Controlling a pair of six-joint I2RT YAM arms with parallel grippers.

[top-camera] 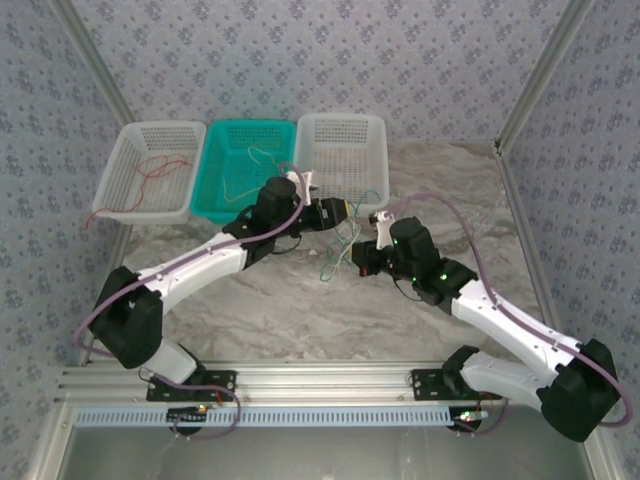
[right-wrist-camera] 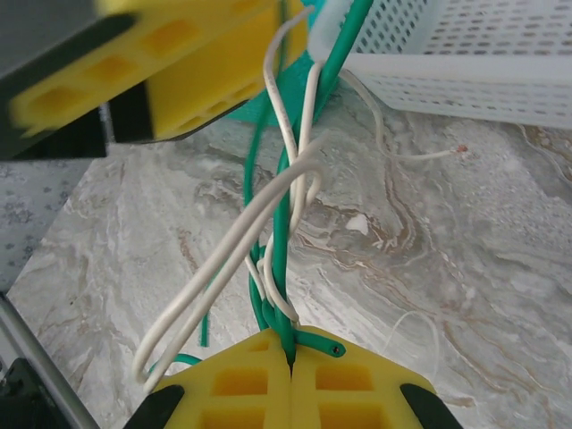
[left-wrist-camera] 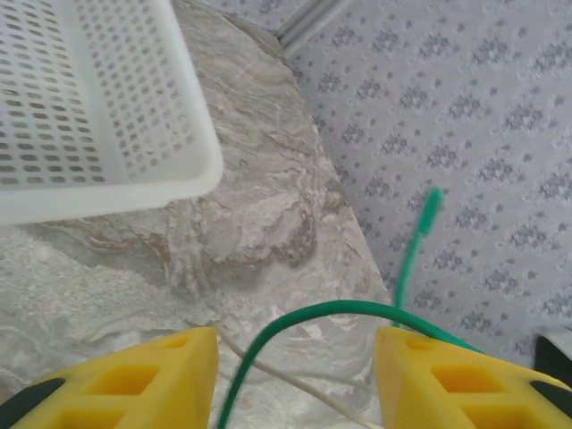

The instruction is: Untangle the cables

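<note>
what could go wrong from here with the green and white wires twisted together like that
The white cable winds around the green cable just above the shut right tool, so pulling may tighten the twist instead of freeing it. The left tool stands open around the green loop without clamping it; the cable could slip out when it closes. The white basket sits close, and a loose end might snag its rim.

My gripper (left-wrist-camera: 295,347) stands open, its yellow fingers (left-wrist-camera: 152,380) wide apart at the bottom edge. A green cable (left-wrist-camera: 331,307) arches across the gap between them, and one end of it pokes up in front of the patterned wall (left-wrist-camera: 483,107). Under the arch a white cable (left-wrist-camera: 286,377) crosses over the marble table (left-wrist-camera: 268,206). Up left sits a white basket (left-wrist-camera: 116,192).
</note>
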